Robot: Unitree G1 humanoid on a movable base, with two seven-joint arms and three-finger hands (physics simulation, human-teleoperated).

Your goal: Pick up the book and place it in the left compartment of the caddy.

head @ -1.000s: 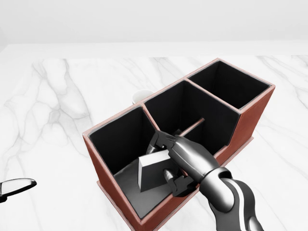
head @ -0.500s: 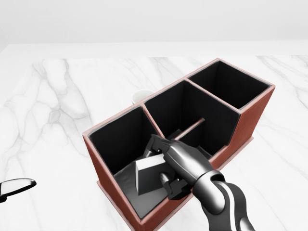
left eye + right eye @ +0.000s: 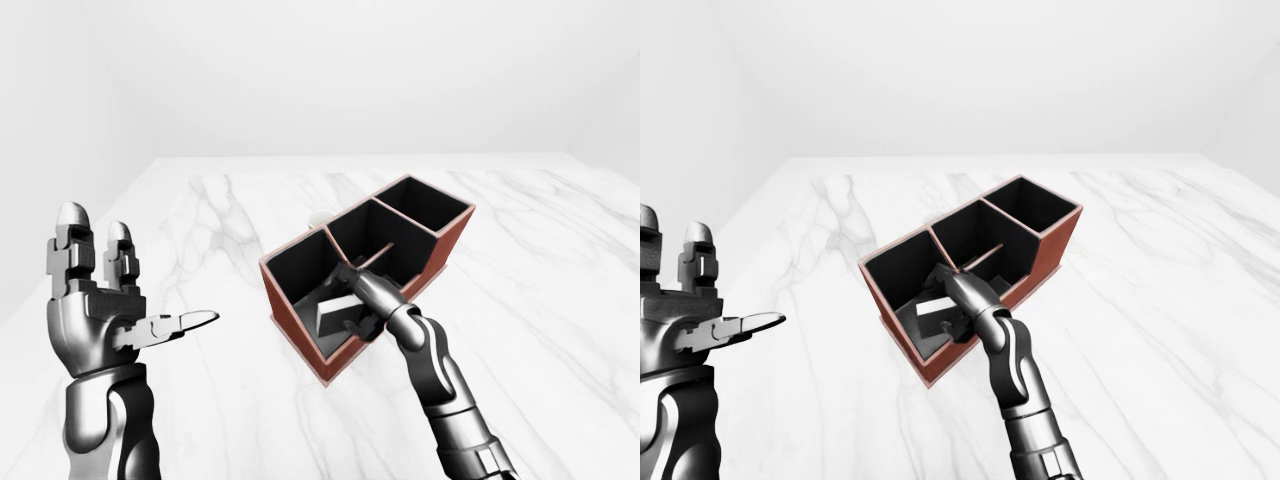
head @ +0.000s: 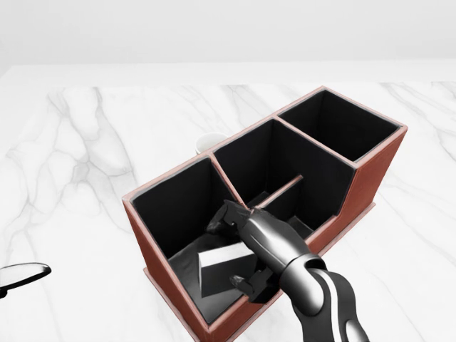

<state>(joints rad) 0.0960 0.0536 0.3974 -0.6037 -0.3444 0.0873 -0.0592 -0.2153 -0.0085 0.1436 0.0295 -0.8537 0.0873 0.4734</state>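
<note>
- The step in hand is the placing itself: the small grey book with pale page edges (image 4: 226,269) lies low inside the left compartment of the reddish-brown, black-lined three-compartment caddy (image 4: 165,184), tilted, its lower part apparently on or near the compartment floor
- The robot's dark metallic right hand (image 4: 249,249) reaches over the near wall of that compartment, with its fingers (image 4: 247,279) curled about the book's right-hand end; they look opened away from it, so I judge the book is being let go, though contact on the hidden side cannot be seen
- The caddy stands on the white marble tabletop (image 4: 85,164); a small white cup (image 4: 211,142) sits just beside its far wall, partly hidden
- The robot's left hand (image 3: 110,310) is held up well apart from the caddy at the left of the left-eye view, fingers spread wide and holding nothing
- By my reading the task is nearly done: the book is in the correct compartment and only withdrawing the hand remains
- The next move calls for letting the book settle flat or lean on a wall, then lifting the hand straight up and clear of the near wall and the divider (image 4: 222,177)
- The risk is a finger catching the book on withdrawal and dragging it back up, or nudging the caddy
</note>
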